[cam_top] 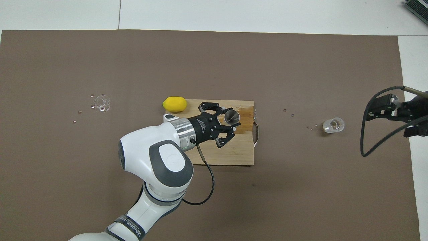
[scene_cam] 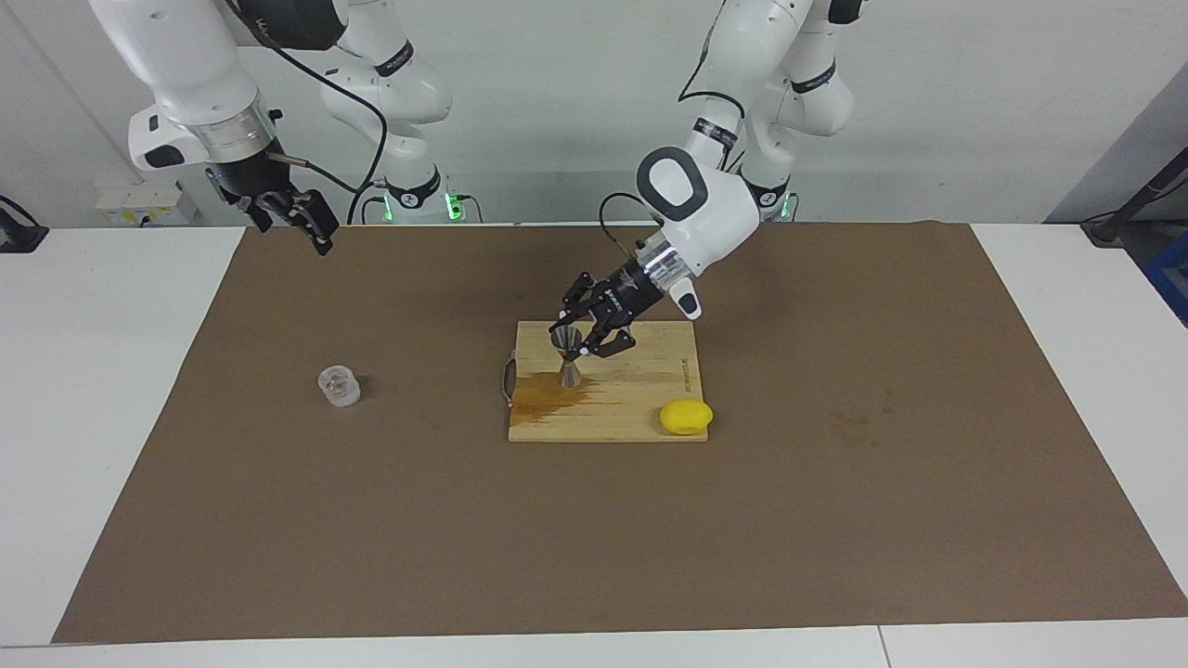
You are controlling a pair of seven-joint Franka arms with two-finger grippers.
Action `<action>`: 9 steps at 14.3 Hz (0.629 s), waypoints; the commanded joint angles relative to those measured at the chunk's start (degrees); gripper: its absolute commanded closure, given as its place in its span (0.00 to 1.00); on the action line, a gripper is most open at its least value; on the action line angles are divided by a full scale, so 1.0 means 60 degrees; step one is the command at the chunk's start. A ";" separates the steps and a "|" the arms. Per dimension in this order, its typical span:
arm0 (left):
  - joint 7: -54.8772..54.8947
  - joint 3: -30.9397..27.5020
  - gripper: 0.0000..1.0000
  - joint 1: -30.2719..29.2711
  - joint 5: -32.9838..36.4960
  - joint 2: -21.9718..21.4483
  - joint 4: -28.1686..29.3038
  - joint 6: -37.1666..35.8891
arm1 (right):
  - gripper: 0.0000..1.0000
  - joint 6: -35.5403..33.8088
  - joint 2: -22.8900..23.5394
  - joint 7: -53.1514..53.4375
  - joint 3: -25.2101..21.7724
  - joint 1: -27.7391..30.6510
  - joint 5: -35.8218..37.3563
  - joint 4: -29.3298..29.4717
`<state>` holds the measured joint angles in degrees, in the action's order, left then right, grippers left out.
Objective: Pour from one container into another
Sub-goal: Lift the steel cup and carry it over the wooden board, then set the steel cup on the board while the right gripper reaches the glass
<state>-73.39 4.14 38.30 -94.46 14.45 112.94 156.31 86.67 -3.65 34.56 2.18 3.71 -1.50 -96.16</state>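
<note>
Facing view gives us the height: the left gripper (scene_cam: 574, 345) pinches the small silver metal hourglass jigger (scene_cam: 568, 357) by its upper cone, upright, its foot several centimetres above the pale wooden cutting board (scene_cam: 640, 357) beside a brown wet stain (scene_cam: 548, 394). From overhead we look straight into the jigger's round mouth (cam_top: 231, 116) between the fingertips of the left gripper (cam_top: 233, 121), which the facing view does not offer. The small clear ridged cup (scene_cam: 339, 386) stands on the brown mat (scene_cam: 371, 520) toward the right arm's end of the table, well apart from the board. The right gripper (scene_cam: 314, 225) waits over the mat's right edge, fingers spread. A yellow lemon (scene_cam: 686, 417) sits at the board's corner. Only overhead do we see a clear puddle (cam_top: 101, 102) and droplets on the mat.
</note>
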 commanded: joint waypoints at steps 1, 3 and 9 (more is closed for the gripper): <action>0.0000 -0.0148 1.00 0.0469 -0.0150 0.0388 -0.0440 0.0242 | 0.00 0.0742 -0.0358 0.2082 0.0017 0.0683 -0.0933 -0.1196; 0.0014 -0.0148 1.00 0.0515 -0.0136 0.0491 -0.0439 0.0242 | 0.00 0.1315 -0.0301 0.2909 0.0017 0.0991 -0.1694 -0.1813; 0.0146 -0.0148 1.00 0.0574 -0.0107 0.0682 -0.0381 0.0227 | 0.00 0.2444 0.0428 0.4201 0.0017 0.2249 -0.3598 -0.2870</action>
<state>-73.09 4.11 40.51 -94.46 17.82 111.66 156.52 99.43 -3.02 58.86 1.69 13.69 -18.43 -111.35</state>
